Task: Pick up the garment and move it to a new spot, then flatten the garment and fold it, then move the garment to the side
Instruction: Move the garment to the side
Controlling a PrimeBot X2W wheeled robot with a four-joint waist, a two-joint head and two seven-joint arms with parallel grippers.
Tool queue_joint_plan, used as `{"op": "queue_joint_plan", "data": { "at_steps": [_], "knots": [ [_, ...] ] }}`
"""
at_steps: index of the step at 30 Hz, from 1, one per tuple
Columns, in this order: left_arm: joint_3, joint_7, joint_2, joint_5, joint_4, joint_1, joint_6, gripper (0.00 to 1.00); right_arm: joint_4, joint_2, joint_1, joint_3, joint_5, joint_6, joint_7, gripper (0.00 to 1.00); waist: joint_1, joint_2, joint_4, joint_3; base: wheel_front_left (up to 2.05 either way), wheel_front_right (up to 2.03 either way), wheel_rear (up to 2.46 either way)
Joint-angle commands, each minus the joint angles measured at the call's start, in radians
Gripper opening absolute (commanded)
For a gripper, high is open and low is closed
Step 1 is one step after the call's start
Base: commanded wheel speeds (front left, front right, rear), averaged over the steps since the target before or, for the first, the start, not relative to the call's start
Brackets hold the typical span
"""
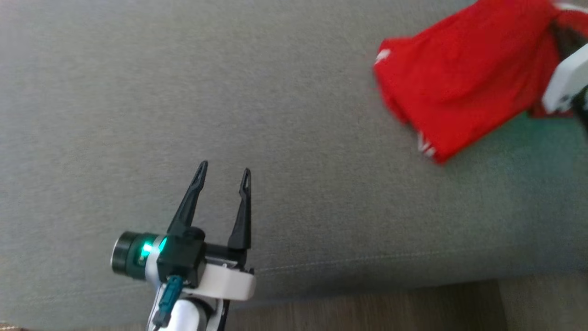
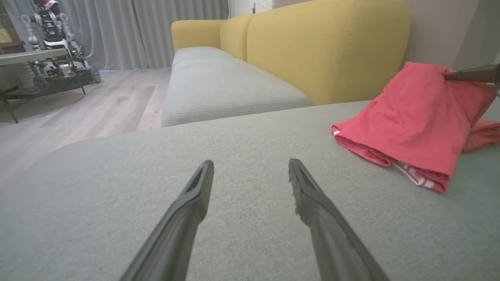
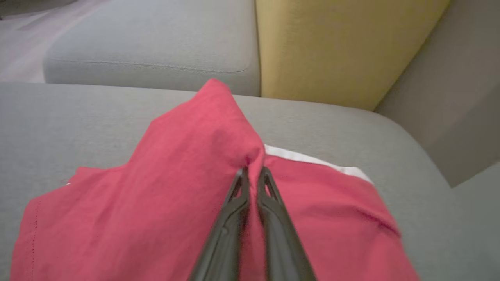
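Grey woven sofa cushion (image 1: pixel 183 92) across most of the head view, with a strip of wooden floor (image 1: pixel 367 308) along the lower edge. Yellow backrest (image 2: pixel 324 47) behind, at upper centre of the left wrist view.

Red garment (image 1: pixel 459 73) at upper right of the head view, bunched on the cushion. White trim (image 1: pixel 425 147) at the hem, white band (image 3: pixel 312 160) along one edge. Tented up to a peak at centre of the right wrist view, lower folds resting on the cushion.

Right gripper (image 3: pixel 252 171) at bottom centre of its own view, fingers narrow, pinched on that raised fold of the garment. Left gripper (image 1: pixel 224 169) at lower left of the head view, fingers wide, holding nothing, over bare cushion.

Likely light, soft and limp: bound to drape and trail from a single pinch, with no stiffness to keep a shape. Thin cloth, probably prone to slipping out of a shallow nip, so better taken deep on a doubled fold or at the banded edge. For flattening, probably best gripped at two corners, one per gripper.
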State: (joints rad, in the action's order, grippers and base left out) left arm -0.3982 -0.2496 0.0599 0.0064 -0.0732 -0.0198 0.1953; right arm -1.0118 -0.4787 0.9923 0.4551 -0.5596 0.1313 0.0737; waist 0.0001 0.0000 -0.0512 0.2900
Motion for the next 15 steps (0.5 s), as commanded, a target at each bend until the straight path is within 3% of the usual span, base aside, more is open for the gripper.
{"op": "queue_joint_plan", "data": {
  "at_steps": [1, 15],
  "knots": [
    [0.022, -0.012, -0.004, 0.006, -0.035, -0.03, 0.006, 1.0, 0.009, -0.03, 0.031, -0.008, 0.01, -0.001, 0.01, 0.0, -0.0001, 0.0, -0.031, 0.035, 0.0, 0.0, 0.0],
    [-0.003, -0.012, 0.001, 0.003, -0.016, -0.1, 0.015, 1.0, -0.139, -0.116, 0.169, -0.117, 0.074, -0.001, 0.033, 0.0, -0.0001, 0.0, -0.078, 0.104, 0.0, 0.0, 0.0]
  ]
}}
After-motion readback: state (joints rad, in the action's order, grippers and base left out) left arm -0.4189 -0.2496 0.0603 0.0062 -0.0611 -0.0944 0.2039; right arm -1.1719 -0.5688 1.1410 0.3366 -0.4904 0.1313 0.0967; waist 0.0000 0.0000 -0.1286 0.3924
